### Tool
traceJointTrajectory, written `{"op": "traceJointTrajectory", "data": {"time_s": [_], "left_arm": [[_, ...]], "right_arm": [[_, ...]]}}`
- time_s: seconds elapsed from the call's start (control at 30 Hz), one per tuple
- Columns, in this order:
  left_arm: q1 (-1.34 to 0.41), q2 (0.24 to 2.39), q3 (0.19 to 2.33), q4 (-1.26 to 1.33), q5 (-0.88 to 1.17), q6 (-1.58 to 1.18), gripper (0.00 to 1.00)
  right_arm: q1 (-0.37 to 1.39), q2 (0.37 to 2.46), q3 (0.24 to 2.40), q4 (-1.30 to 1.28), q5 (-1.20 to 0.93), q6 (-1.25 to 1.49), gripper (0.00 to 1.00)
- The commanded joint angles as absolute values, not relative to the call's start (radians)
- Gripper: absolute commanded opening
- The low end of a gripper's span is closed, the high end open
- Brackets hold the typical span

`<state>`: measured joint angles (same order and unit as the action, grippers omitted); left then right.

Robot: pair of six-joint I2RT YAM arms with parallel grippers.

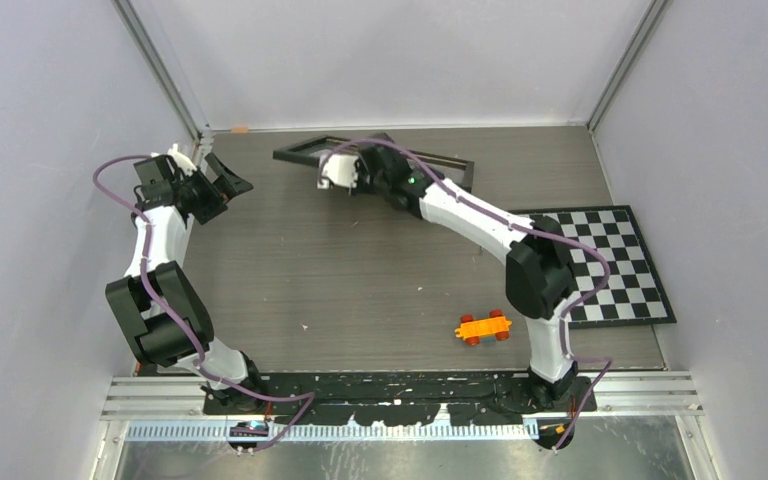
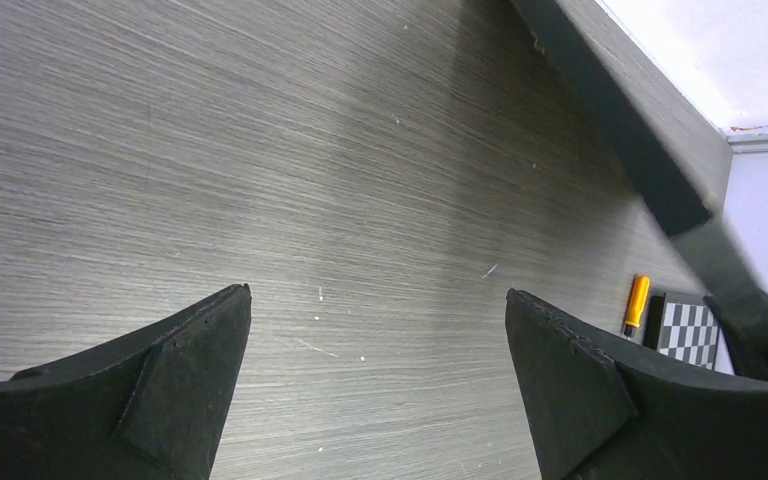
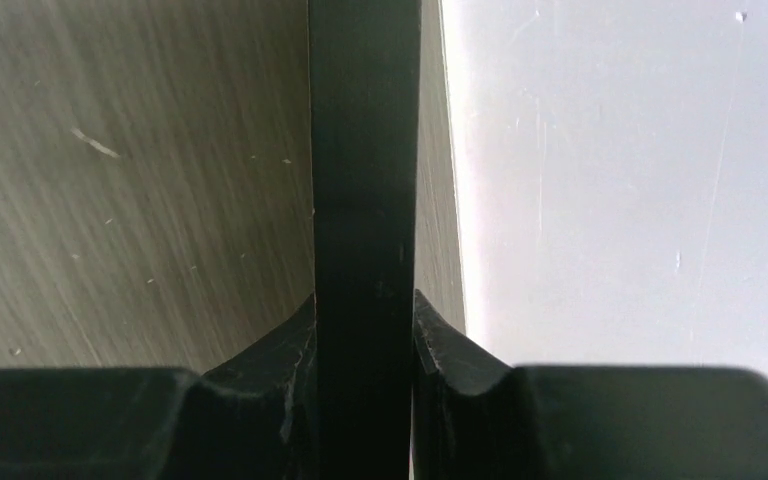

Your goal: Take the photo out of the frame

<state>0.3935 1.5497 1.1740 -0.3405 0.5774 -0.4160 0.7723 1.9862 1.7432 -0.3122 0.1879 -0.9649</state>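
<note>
The frame [image 1: 298,152] is a thin, dark, matte black rectangle held up in the air above the far part of the bench [image 1: 360,280], about midway between its far corners. In the top view it seems tipped rather than flat, though that is hard to judge. The right gripper [image 1: 334,168] is clamped on one of its rails. The right wrist view shows that rail as a plain black bar [image 3: 365,200] pinched between both fingers [image 3: 280,370]. No print can be made out inside it. The left gripper [image 1: 225,185] hangs by the far left corner with its jaws spread wide and nothing between them, above bare woodgrain. A checkerboard mat [image 1: 610,265] lies by the right edge, and an orange toy car [image 1: 484,327] sits nearer the front.
</note>
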Motion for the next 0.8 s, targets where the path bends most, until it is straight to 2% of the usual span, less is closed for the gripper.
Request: {"op": "traceJointTrajectory", "data": {"time_s": [0.0, 0.13, 0.37, 0.5, 0.77], "left_arm": [[0.411, 1.545, 1.219, -0.308, 0.587, -0.396, 1.00], [0.420, 1.549, 1.227, -0.310, 0.588, -0.394, 1.00], [0.419, 1.537, 1.216, -0.325, 0.590, -0.362, 1.00], [0.419, 1.522, 1.197, -0.341, 0.592, -0.339, 1.00], [0.418, 1.492, 1.133, -0.346, 0.591, -0.314, 1.00]], "right_arm": [[0.804, 1.855, 1.494, 0.149, 0.047, -1.041, 0.01], [0.823, 1.886, 1.310, 0.386, -0.003, -1.097, 0.00], [0.832, 1.937, 1.270, 0.369, -0.111, -1.036, 0.01], [0.850, 1.932, 1.239, 0.258, -0.187, -1.000, 0.00], [0.902, 1.985, 1.211, 0.224, -0.160, -0.936, 0.01]]}}
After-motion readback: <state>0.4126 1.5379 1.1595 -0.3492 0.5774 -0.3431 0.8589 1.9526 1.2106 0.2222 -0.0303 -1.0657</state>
